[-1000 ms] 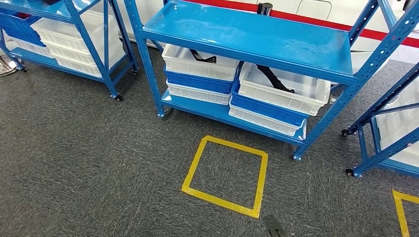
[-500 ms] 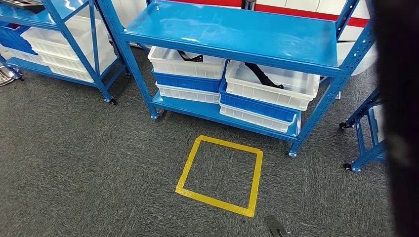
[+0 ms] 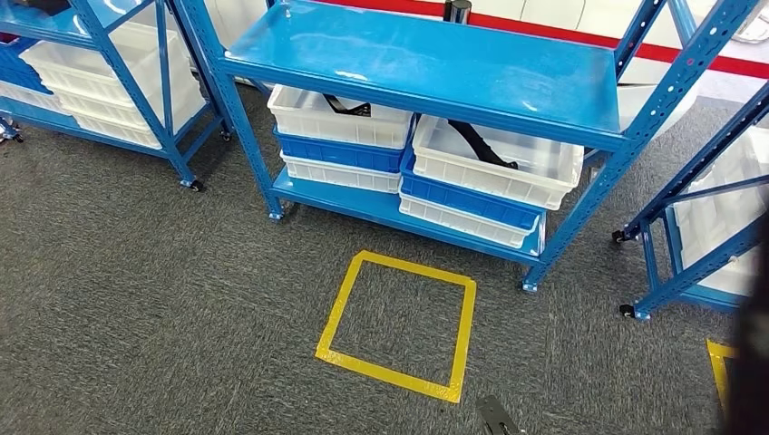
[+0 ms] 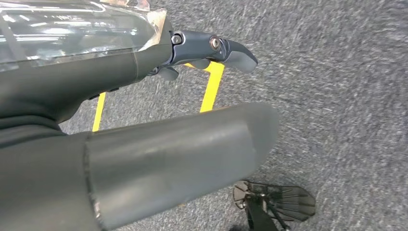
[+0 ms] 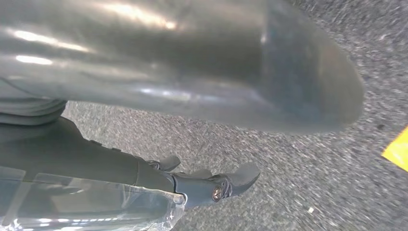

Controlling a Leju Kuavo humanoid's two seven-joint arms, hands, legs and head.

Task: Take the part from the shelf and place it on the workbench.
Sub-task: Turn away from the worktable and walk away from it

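Observation:
A blue metal shelf (image 3: 426, 63) stands ahead in the head view, its top level bare. On its low level sit stacked white and blue bins. A black part (image 3: 347, 106) lies in the left white bin (image 3: 340, 127), and a longer black part (image 3: 478, 143) lies in the right white bin (image 3: 535, 177). My left hand (image 4: 120, 67) hangs over grey carpet, its fingers (image 4: 226, 48) stretched out and holding nothing. My right hand (image 5: 120, 168) also hangs over the carpet, its fingers (image 5: 226, 183) apart and holding nothing.
A yellow tape square (image 3: 396, 324) marks the carpet in front of the shelf. More blue shelves with white bins stand at the left (image 3: 100, 63) and right (image 3: 716, 208). A dark blurred shape (image 3: 748, 362) covers the lower right edge.
The whole picture has shifted, so the camera has moved, and the shelf now sits a little nearer and further left. The dark blur at the right edge has shrunk to the lower corner.

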